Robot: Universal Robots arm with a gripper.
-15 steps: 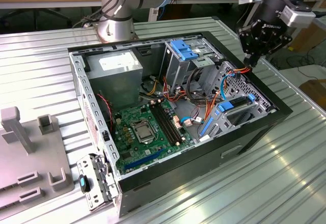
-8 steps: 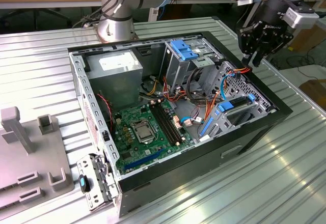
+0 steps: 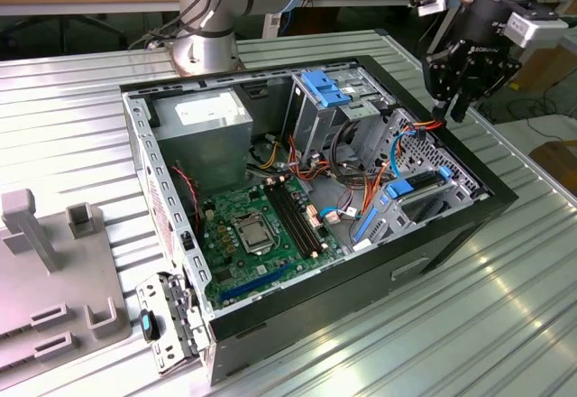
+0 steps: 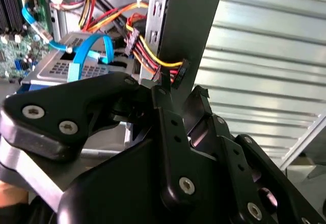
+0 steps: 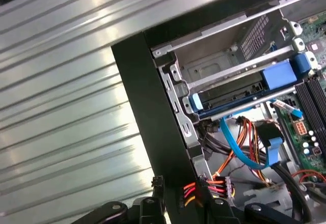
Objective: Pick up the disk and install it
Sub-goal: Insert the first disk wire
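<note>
My gripper [image 3: 453,113] hangs over the rim of the open computer case [image 3: 469,226], at the exterior view's right. It is part open around a black power connector [image 4: 175,74] with red, yellow and orange wires that rise out of the case; the connector [image 5: 211,187] sits beside the dark case wall in both wrist views. The disk [image 3: 411,186], grey in a blue carrier, lies low inside the case below the gripper. In the second wrist view the disk [image 4: 56,74] has a blue data cable [image 4: 89,48] looped over it.
A blue-tabbed drive cage [image 5: 277,74] stands at the back of the case, with a silver power supply [image 3: 212,117] and the green motherboard [image 3: 257,226] toward the exterior view's left. The case rests on a ribbed metal table [image 3: 505,325]. Grey fixtures [image 3: 54,253] stand at the far left.
</note>
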